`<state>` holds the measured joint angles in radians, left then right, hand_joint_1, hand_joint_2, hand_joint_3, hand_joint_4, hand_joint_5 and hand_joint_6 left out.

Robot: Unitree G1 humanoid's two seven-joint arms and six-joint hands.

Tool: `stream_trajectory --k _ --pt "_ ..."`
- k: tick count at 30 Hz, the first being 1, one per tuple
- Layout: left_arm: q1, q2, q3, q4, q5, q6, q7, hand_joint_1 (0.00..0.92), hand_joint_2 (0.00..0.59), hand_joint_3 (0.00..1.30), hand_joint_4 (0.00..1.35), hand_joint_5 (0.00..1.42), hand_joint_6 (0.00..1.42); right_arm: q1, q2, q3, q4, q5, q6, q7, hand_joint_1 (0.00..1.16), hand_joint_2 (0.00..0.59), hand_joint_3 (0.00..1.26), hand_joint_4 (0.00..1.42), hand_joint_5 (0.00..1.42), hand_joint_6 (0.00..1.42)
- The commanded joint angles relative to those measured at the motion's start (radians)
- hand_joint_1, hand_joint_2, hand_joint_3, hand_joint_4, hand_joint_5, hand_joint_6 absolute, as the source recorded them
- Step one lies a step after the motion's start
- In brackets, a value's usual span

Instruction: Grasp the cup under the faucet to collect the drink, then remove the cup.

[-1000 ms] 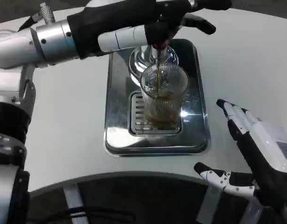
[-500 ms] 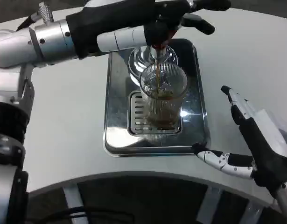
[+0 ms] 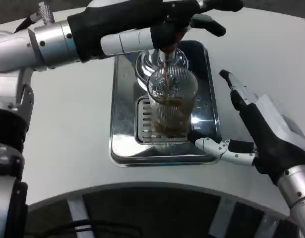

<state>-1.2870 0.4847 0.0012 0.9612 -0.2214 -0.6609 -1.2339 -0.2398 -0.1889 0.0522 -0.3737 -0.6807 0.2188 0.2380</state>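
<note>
Filling step: your left hand (image 3: 167,22) presses faucet (image 3: 161,55), grip unclear; drink streams into cup (image 3: 172,101). Right hand (image 3: 251,131), fingers apart, sits beside cup, empty. Next: close it round cup.

A clear, vertically ribbed glass cup (image 3: 172,101) holds amber-brown drink on a mirror-bright silver metal drip tray (image 3: 123,119) with a slotted grate, beneath a polished chrome faucet (image 3: 151,61). The round table (image 3: 73,124) is plain white; each white-and-black hand (image 3: 264,134) joins a silver forearm.
</note>
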Motion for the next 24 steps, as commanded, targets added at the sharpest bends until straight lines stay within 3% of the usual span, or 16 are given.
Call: stream_trajectory --k 1,24 --pt "0.054 0.02 -0.02 0.009 0.042 0.013 -0.024 0.0 0.08 0.1 0.01 0.14 0.03 -0.045 -0.005 0.021 0.047 0.027 0.013 -0.018 0.49 0.202 0.0 0.0 0.0 0.0" --pt "0.052 0.027 -0.017 0.024 0.043 0.01 -0.016 0.0 0.08 0.11 0.01 0.13 0.02 -0.164 -0.018 0.071 0.207 0.096 0.013 -0.084 0.44 0.183 0.0 0.0 0.0 0.0"
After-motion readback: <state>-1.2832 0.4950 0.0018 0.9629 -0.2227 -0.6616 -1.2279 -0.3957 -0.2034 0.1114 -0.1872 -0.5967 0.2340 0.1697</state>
